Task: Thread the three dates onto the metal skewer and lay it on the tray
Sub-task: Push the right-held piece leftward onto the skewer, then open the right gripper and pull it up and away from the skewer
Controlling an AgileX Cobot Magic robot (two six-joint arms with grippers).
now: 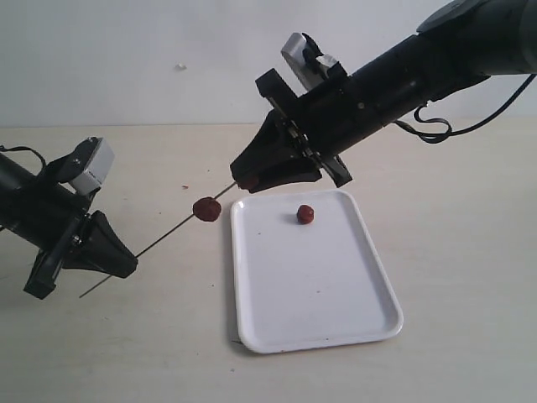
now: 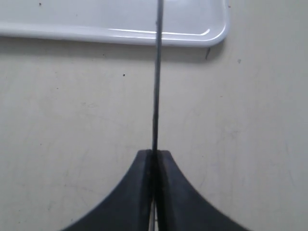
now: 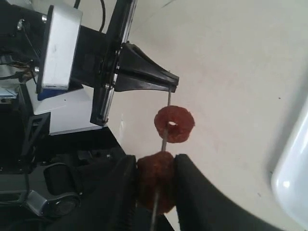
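Note:
My left gripper (image 1: 126,262) (image 2: 154,153) is shut on the thin metal skewer (image 1: 168,233) (image 2: 156,82), which slants up to the right over the table. One date (image 1: 206,208) (image 3: 174,124) is threaded on its middle. At the skewer's far tip my right gripper (image 1: 245,181) (image 3: 155,168) is shut on a second date (image 1: 248,180) (image 3: 156,180), and the rod passes through it. A third date (image 1: 305,214) lies loose on the far part of the white tray (image 1: 319,336) (image 2: 144,34) (image 3: 293,178).
The left arm's camera block (image 3: 58,48) and black base gear fill one side of the right wrist view. A few small red crumbs (image 1: 186,187) lie on the beige table left of the skewer.

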